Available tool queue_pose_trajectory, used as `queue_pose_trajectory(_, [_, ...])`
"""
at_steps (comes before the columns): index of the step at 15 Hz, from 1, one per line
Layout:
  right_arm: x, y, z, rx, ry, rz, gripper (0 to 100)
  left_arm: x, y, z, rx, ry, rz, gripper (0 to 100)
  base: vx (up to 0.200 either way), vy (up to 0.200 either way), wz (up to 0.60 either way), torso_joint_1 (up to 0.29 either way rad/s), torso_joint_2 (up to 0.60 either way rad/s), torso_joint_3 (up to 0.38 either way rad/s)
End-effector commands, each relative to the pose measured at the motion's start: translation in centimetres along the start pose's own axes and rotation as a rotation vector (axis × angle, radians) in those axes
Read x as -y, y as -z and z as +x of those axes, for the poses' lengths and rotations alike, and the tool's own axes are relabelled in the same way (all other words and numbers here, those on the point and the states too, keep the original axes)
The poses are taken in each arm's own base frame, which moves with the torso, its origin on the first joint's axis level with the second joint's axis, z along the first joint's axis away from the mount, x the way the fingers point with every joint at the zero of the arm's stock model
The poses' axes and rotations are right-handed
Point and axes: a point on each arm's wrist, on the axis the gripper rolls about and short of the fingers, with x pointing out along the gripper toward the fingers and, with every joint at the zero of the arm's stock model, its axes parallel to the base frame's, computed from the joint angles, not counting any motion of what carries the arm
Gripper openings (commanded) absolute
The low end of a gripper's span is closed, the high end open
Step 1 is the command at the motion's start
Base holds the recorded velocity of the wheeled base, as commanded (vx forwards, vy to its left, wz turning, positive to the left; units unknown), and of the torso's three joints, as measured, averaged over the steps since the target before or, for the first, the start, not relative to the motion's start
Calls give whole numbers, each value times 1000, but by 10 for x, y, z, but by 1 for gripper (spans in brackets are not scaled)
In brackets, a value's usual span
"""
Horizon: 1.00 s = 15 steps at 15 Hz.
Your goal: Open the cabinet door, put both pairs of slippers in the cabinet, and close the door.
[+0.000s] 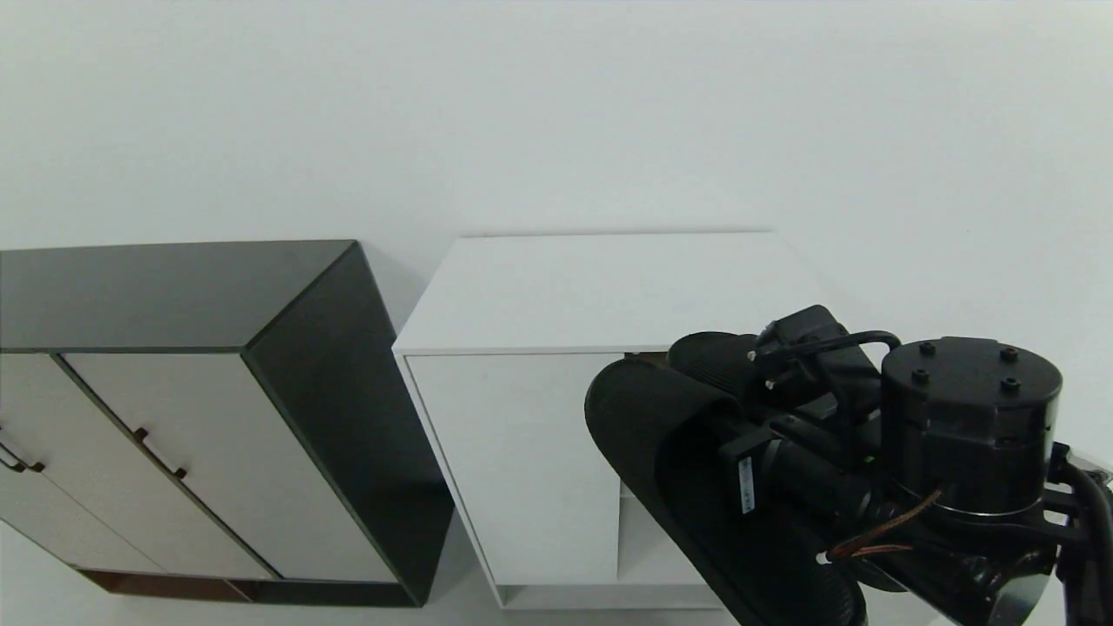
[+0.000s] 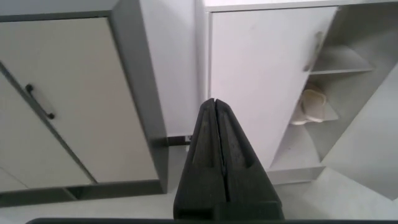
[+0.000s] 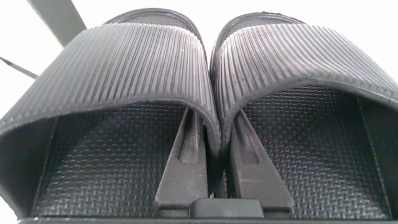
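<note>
A pair of black ribbed slippers (image 3: 143, 68) hangs side by side in my right gripper (image 3: 216, 155), which is shut on their two inner walls pressed together. In the head view the black slippers (image 1: 661, 452) sit in front of the white cabinet (image 1: 522, 452), low on its right half. The cabinet's left door (image 2: 261, 81) is closed and its right side stands open onto shelves (image 2: 339, 62). A cream pair of slippers (image 2: 313, 106) rests on a lower shelf inside. My left gripper (image 2: 216, 109) is shut on nothing, out in front of the white cabinet's left door.
A dark cabinet (image 1: 330, 365) with pale doors and black bar handles (image 1: 159, 452) stands close to the left of the white one. The opened white door (image 2: 367, 155) swings out on the right. A plain white wall is behind.
</note>
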Motion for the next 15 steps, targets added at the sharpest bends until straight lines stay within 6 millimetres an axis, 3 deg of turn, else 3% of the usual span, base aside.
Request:
queue_pose_trajectory(1, [0,1,0,-2,0,0,0,0,0,0,-1,0,0,0,0,-200,0,-2,2,7])
queue_pose_trajectory(4, [0,3,0,0,-29,1,0,0,0,0,-1,-1,0,0,0,-200,0,2,-1,4])
queue_pose_trajectory(15, [0,4,0,15,-27,6,0,0,0,0,-1,0,0,0,0,0,0,0,0,0])
